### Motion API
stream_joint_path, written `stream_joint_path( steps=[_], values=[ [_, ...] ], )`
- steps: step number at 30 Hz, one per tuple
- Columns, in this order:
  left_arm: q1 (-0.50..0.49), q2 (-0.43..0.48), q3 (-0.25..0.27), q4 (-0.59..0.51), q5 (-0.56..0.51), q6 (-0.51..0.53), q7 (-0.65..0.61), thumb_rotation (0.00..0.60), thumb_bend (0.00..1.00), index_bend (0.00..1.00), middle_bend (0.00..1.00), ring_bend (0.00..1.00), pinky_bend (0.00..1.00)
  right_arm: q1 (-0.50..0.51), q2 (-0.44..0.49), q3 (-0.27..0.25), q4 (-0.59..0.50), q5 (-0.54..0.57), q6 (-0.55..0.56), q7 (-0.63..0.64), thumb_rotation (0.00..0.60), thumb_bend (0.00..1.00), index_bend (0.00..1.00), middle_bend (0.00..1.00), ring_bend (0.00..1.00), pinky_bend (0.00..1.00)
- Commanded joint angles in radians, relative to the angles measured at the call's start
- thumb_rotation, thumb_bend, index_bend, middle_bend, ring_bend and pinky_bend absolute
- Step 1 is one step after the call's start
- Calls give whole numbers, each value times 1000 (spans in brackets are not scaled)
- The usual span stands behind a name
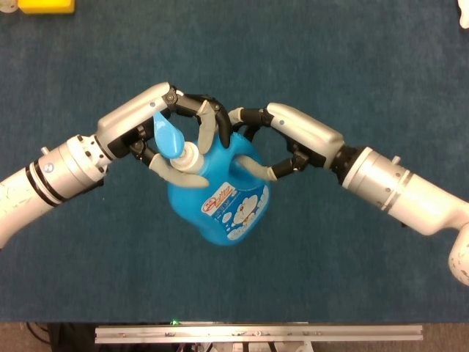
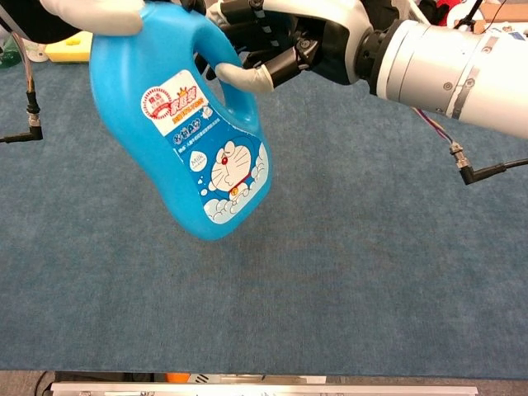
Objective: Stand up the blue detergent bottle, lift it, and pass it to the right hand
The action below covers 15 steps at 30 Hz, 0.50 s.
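From the head view I see my left hand [image 1: 172, 139] clasped around the neck of the blue detergent bottle [image 1: 220, 202], which hangs in the air above the blue table [image 1: 352, 73]. My right hand [image 1: 282, 139] has its fingers hooking through the handle, not yet fully closed, I judge.

From the chest view the bottle [image 2: 194, 157] is tilted, well off the table. It looks rigid, smooth plastic and probably heavy if full; the handle [image 2: 231, 91] is the safest place to take it
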Motion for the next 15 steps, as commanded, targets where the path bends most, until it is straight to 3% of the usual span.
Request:
stream_joint_path(
  steps=[1, 15],
  values=[
    [-1, 2, 3, 0, 3, 2, -10, 600, 194, 656, 620, 430, 588, -2, -1, 1, 2, -3, 3, 0, 600, 442, 361, 405, 307, 403],
    [-9, -3, 13, 6, 9, 13, -53, 600, 195, 656, 618, 429, 586, -14, -11, 3, 7, -45, 26, 29, 600, 441, 361, 405, 307, 396]
  ],
)
